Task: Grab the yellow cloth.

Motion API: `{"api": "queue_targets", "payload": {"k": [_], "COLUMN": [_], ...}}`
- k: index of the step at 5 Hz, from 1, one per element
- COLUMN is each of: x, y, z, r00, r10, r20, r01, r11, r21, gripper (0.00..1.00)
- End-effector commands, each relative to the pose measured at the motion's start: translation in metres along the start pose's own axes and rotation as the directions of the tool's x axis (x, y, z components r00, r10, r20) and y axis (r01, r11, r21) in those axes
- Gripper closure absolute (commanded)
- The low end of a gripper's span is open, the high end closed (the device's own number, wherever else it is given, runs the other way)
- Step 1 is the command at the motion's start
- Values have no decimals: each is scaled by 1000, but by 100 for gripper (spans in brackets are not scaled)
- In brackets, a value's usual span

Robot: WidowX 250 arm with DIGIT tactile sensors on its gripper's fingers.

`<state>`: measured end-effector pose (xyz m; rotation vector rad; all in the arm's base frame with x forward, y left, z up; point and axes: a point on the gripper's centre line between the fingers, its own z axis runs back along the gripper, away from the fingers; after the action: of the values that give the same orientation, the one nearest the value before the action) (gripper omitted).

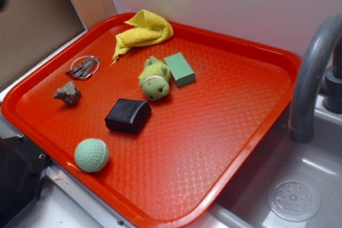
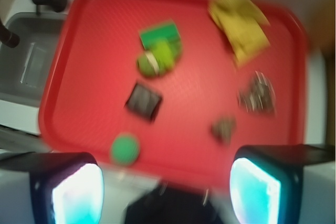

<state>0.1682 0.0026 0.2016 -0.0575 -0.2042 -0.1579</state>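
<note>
The yellow cloth (image 1: pixel 144 32) lies crumpled at the far left corner of the red tray (image 1: pixel 214 132), its pointed tail toward the keys. In the blurred wrist view the cloth (image 2: pixel 239 24) is at the upper right of the tray (image 2: pixel 94 51). My gripper (image 2: pixel 165 192) is open and empty, high above the tray's near edge, far from the cloth. The gripper is out of the exterior view.
On the tray: a yellow-green plush toy (image 1: pixel 155 80), a green block (image 1: pixel 179 69), a black box (image 1: pixel 128 116), a green ball (image 1: pixel 91 155), a stone (image 1: pixel 68 93), a key bunch (image 1: pixel 83 67). A grey faucet (image 1: pixel 310 78) and sink (image 1: pixel 294 196) are to the right.
</note>
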Motion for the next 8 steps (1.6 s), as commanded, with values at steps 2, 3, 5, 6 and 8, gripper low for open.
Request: {"api": "queue_targets", "payload": {"k": [2,3,5,6,8], "x": [37,37,37,58,88], "y": [56,56,56,51,54], "z": [-50,-50,-50,-84,-144], "r00": [972,972,972,964,963], "r10": [101,101,101,197,207], "r20": [212,212,212,180,171], "r01": [-105,-105,-105,-212,-232], "r11": [994,994,994,975,962], "r21": [9,9,9,68,141], "gripper": [0,0,0,0,0]}}
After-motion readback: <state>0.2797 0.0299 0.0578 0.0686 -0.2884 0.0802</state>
